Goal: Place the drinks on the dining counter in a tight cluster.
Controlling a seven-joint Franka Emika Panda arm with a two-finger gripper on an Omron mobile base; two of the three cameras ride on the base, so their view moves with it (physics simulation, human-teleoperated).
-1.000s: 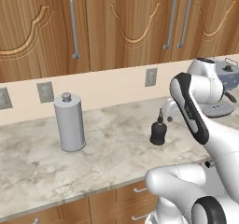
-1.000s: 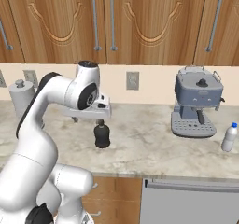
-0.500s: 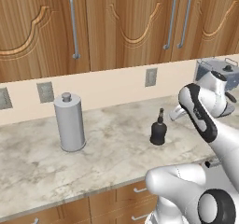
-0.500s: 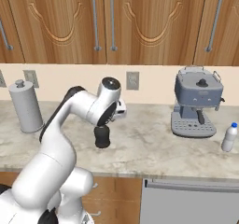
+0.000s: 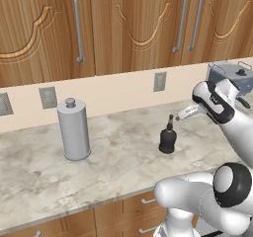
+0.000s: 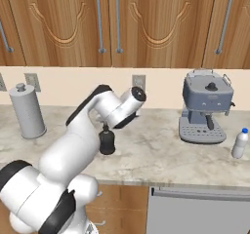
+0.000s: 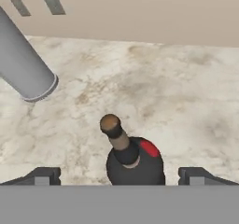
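A squat black narrow-necked bottle [image 5: 168, 140] [image 6: 106, 141] [image 7: 135, 161] stands upright on the marble worktop [image 5: 118, 162] under the wooden wall cabinets. My gripper [image 7: 120, 176] [image 5: 185, 112] hovers just above and to the right of its neck, open. In the hand view the bottle shows between my two fingertips [image 7: 44, 175], and neither touches it. A small white bottle with a blue cap [image 6: 239, 143] stands far right on the same worktop. The dining counter is out of view.
A tall grey cylindrical canister [image 5: 74, 130] [image 6: 28, 111] [image 7: 23, 69] stands left of the black bottle. A grey coffee machine [image 6: 206, 106] sits between the black and white bottles. Wall outlets [image 5: 159, 81] and cabinet doors rise behind the worktop.
My hand has swung right and dropped lower, to just above the black bottle. The jaws stayed open. The bottles have not moved.
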